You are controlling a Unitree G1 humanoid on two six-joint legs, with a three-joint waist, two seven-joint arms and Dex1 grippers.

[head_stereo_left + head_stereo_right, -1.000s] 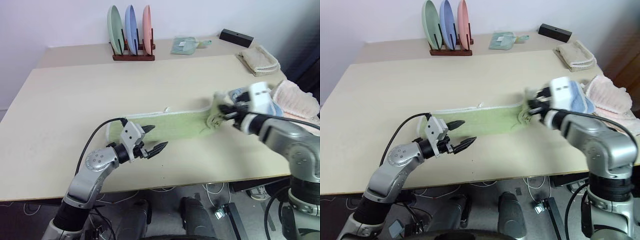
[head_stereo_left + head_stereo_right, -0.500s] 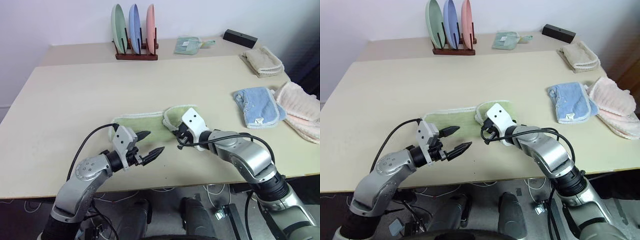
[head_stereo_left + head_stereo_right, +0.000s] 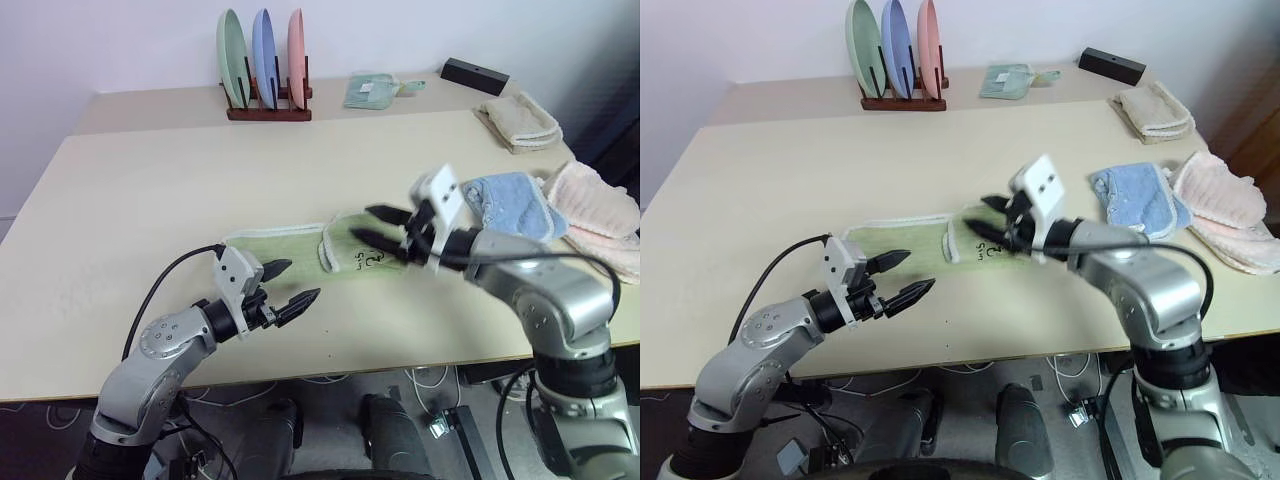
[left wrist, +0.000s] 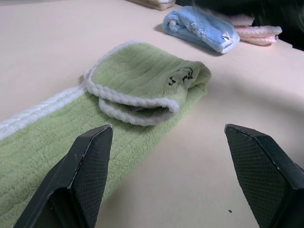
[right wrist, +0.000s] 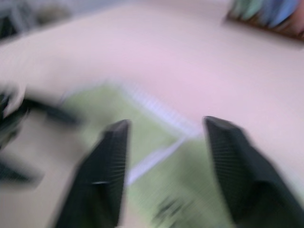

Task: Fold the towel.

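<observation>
Since half a second back my right tool [image 3: 385, 225] had let go and lifted off the towel [image 3: 300, 252], fingers apart; my left tool [image 3: 283, 285] hung wide apart just beside it. Its right end lay doubled over. Loose, that flap could have sprung open or sat skewed, spoiling the fold.

silver arms, white wrist blocks, black cables, 2 black-fingered claws [image 3: 282, 286] [image 3: 385, 226].
</observation>
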